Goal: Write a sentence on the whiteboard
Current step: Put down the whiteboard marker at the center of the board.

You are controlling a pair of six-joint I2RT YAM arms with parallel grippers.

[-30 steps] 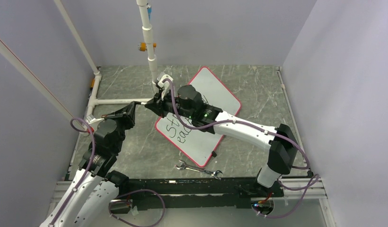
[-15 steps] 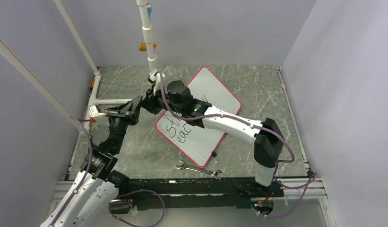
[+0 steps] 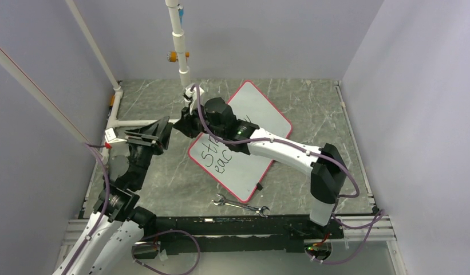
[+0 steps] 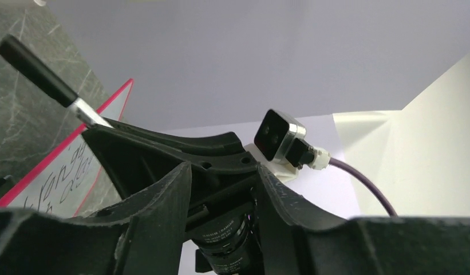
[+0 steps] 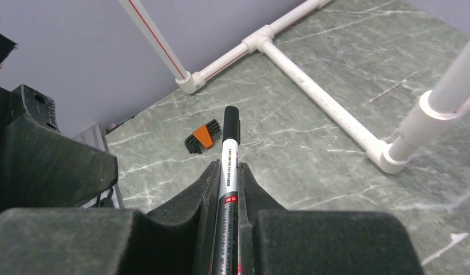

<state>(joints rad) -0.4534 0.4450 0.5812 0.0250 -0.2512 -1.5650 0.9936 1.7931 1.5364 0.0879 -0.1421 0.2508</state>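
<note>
Overhead view: soft, even light from above; the whiteboard (image 3: 261, 112) is bright without glare, and only faint shadows lie under the arms (image 3: 278, 150) near the left edge of the tabletop (image 3: 312, 109). Left wrist view: the camera's own fingers (image 4: 152, 229), along the bottom, are dark and blurred. Right wrist view: the marker (image 5: 228, 172) carries a thin sheen; the tabletop is sharp.

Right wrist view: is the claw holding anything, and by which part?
Yes: the right claw is shut on a marker, gripped around its silver barrel, with the black end protruding beyond the claw.

Lavender walls (image 3: 278, 34); grey marbled tabletop (image 3: 312, 109)
</note>
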